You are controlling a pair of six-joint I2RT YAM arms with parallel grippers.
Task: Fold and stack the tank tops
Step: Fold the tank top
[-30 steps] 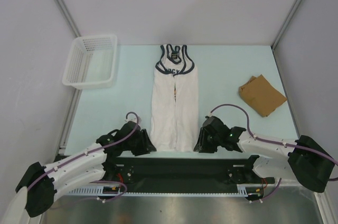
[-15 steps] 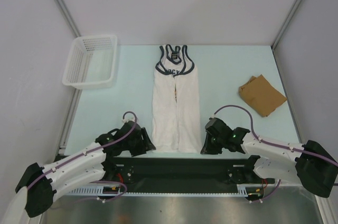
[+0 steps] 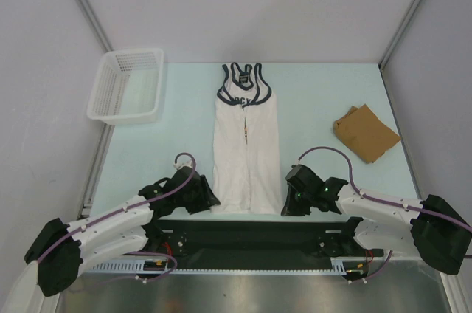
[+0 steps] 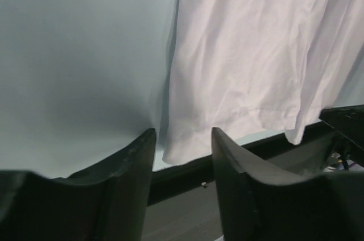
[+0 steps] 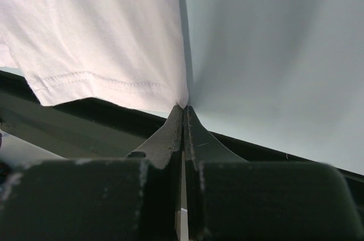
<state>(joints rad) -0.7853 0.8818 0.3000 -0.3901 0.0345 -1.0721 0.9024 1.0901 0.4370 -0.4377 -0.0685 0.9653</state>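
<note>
The white tank top [image 3: 245,143] with navy trim lies lengthwise mid-table, neck far, hem at the near edge. The tan-brown tank top [image 3: 366,133] lies folded at the right. My left gripper [image 3: 209,201] is open at the hem's left corner. In the left wrist view the white cloth [image 4: 250,53] has its corner between the spread tips of that gripper [image 4: 182,141]. My right gripper [image 3: 287,202] is at the hem's right corner. In the right wrist view its jaws [image 5: 183,109] are pressed together, pinching the corner of the white cloth [image 5: 102,36].
A white lattice basket [image 3: 127,86] stands at the back left. The black base rail [image 3: 251,228] runs along the table's near edge, just under the hem. Walls close the table on three sides.
The right gripper shifted slightly right and nearer, then held at the hem's right corner. The left gripper edged slightly back at the hem's left corner. The cloth barely moved.
</note>
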